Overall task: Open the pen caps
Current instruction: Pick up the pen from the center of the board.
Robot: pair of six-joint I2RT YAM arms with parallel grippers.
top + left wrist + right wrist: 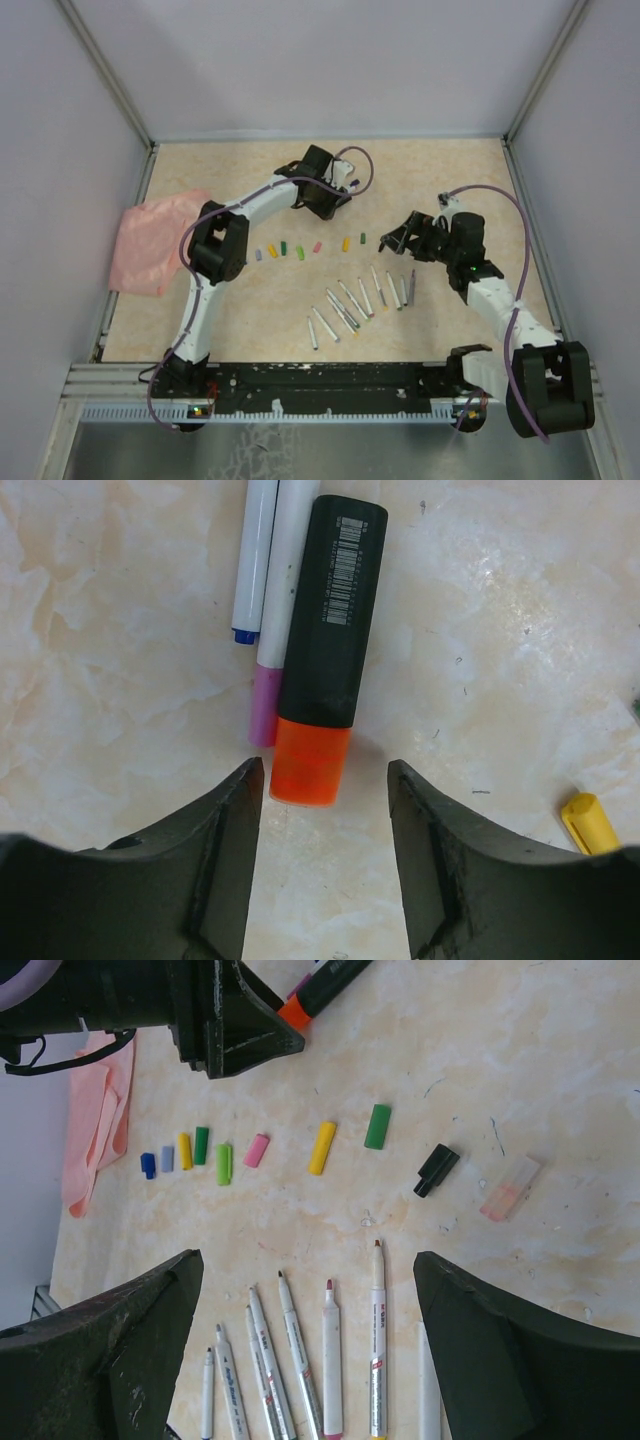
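My left end effector (325, 772) is released, jaws flanking the highlighter's orange cap (310, 765) without touching, lined up, I judge, to pinch it. Its dark barrel (335, 610) runs to 12 o'clock, two capped pens (290, 580) at 11. My right end effector (308, 1260) hangs unclenched above uncapped pens (332, 1360); loose caps (322, 1147) lie at 12 o'clock.

Beige marbled tabletop (450, 170), pale grey walls (330, 60), metal corner posts (107, 72), even light
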